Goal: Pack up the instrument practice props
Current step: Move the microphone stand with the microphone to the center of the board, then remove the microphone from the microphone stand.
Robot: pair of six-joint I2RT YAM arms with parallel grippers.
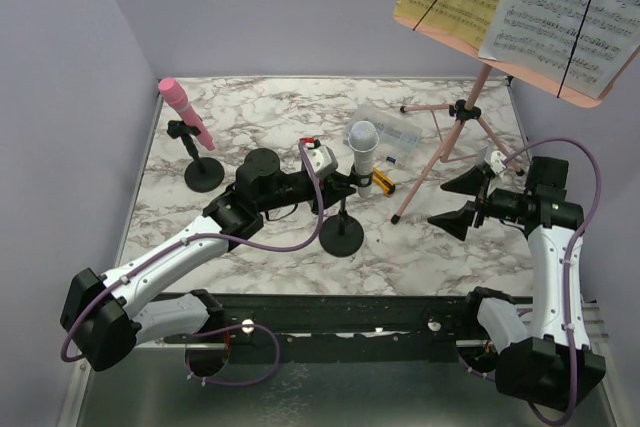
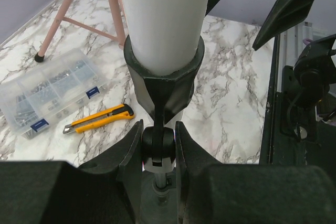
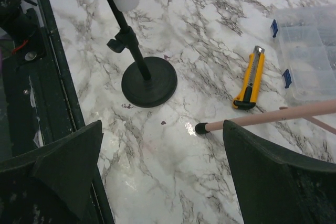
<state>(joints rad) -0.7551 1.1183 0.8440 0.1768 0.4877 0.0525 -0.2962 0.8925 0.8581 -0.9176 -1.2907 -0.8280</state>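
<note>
Right now the left tool (image 2: 158, 148) clamps the holder (image 2: 164, 85) just beneath the upright white mic (image 2: 165, 19) on the tabletop (image 1: 280, 107). The right tool (image 3: 163, 171) gapes empty, off to their right.

Your top view looks down from above the near edge over the whole table (image 1: 280, 107). Your left wrist view sits tight against the white microphone (image 2: 163, 19); your right wrist view looks from farther off. All three share the utility knife (image 3: 250, 80).
</note>
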